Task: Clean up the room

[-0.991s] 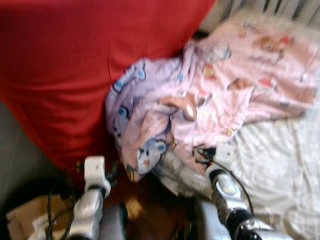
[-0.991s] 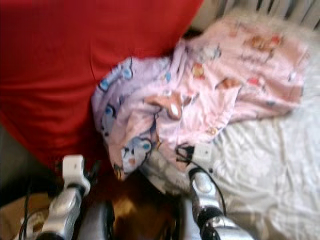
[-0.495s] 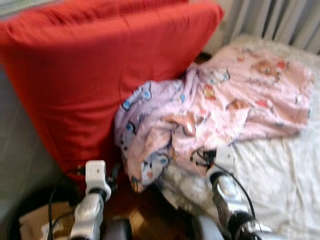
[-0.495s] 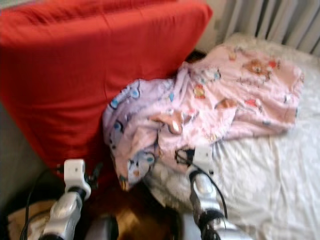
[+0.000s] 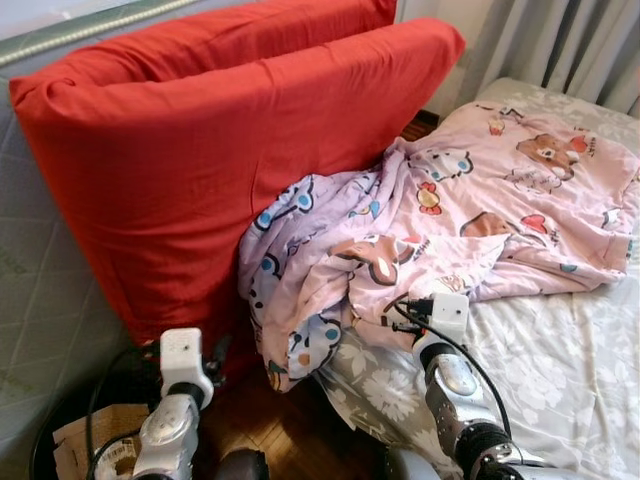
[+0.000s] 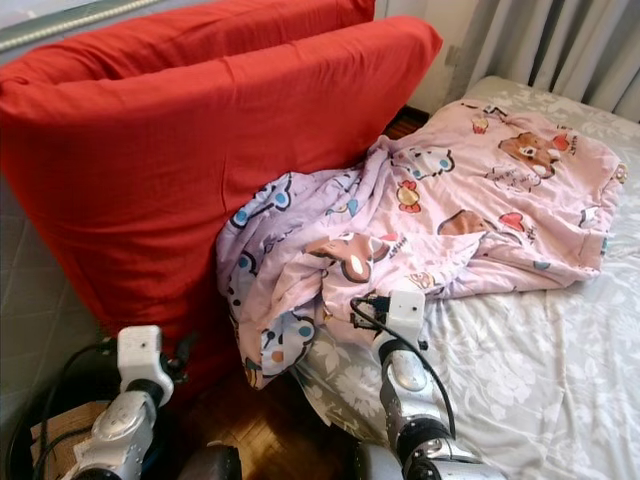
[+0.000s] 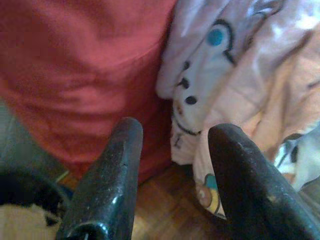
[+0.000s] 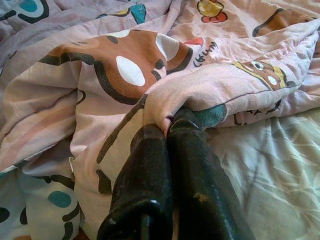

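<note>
A pink cartoon-print blanket (image 5: 470, 200) lies crumpled on the bed, one end hanging off the mattress edge toward the floor. In the right wrist view my right gripper (image 8: 169, 125) is shut on a fold of the blanket (image 8: 200, 85), its tips tucked under the cloth. From the head, the right arm (image 5: 447, 318) reaches to the blanket's near edge. My left gripper (image 7: 170, 132) stands open and holds nothing, just short of the blanket's hanging end (image 7: 235, 75) and the red cushion (image 7: 80, 65). The left arm (image 5: 183, 358) is low beside the cushion.
One big red folded cushion stands upright against the bed's side. A grey floral sheet (image 5: 560, 360) covers the mattress. Grey curtains (image 5: 560, 40) hang behind. Wooden floor (image 5: 280, 430) shows below, with a cardboard box (image 5: 85, 445) and cables at the left, next to a quilted grey panel (image 5: 40, 290).
The camera has tilted up and the picture has sharpened, so the cushion top and curtains now show. Both arms have moved up.
</note>
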Tool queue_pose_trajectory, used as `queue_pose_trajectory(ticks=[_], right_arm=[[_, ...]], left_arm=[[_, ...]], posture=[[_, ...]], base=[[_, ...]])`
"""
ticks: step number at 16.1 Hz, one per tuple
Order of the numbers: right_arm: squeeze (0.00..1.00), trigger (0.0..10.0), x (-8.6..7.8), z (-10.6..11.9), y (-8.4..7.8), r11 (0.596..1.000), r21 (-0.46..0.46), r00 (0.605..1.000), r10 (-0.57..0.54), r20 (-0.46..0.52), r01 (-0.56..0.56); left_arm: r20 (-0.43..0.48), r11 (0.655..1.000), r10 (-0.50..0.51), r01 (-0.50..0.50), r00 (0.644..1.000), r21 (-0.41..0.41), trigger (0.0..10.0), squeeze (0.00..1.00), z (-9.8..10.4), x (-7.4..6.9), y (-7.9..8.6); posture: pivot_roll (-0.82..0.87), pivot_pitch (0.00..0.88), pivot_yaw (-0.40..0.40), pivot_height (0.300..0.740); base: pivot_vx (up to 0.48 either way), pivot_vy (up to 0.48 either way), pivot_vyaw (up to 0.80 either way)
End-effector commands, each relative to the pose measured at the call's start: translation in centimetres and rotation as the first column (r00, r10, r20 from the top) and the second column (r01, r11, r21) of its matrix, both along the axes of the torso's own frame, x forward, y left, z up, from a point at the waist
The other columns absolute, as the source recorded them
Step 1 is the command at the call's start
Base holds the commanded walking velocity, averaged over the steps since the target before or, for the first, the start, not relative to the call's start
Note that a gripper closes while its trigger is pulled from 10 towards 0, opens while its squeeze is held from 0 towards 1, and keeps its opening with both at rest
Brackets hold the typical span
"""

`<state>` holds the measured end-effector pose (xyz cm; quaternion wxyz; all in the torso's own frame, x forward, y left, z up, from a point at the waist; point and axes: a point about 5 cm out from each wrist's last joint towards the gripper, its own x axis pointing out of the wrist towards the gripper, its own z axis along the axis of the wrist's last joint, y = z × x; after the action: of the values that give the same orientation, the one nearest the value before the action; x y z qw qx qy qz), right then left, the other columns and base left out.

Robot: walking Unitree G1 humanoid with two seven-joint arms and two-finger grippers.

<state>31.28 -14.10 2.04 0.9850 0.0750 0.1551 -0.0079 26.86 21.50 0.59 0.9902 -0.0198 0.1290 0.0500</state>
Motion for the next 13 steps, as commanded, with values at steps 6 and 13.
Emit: queue_pose_trajectory(ticks=[6, 13], right_arm=[[0.00, 10.0, -0.14, -0.10, -0.19, 1.000, -0.003, 1.000, 0.001, 0.003, -0.001], [0.00, 10.0, -0.10, -0.12, -0.55, 1.000, -0.010, 1.000, -0.009, -0.005, 0.009]], left_arm=[[-0.039, 1.000, 0.029, -0.029, 0.999, -0.004, 10.0, 0.00, -1.13, -1.24, 0.57], [-0.048, 1.000, 0.022, -0.023, 0.999, -0.012, 10.0, 0.00, -1.37, -1.29, 0.23]], posture=[[0.08, 0.069, -0.053, 0.740], [0.07, 0.066, -0.057, 0.740]], base=[[0.000, 0.000, 0.00], [0.000, 0.000, 0.00]])
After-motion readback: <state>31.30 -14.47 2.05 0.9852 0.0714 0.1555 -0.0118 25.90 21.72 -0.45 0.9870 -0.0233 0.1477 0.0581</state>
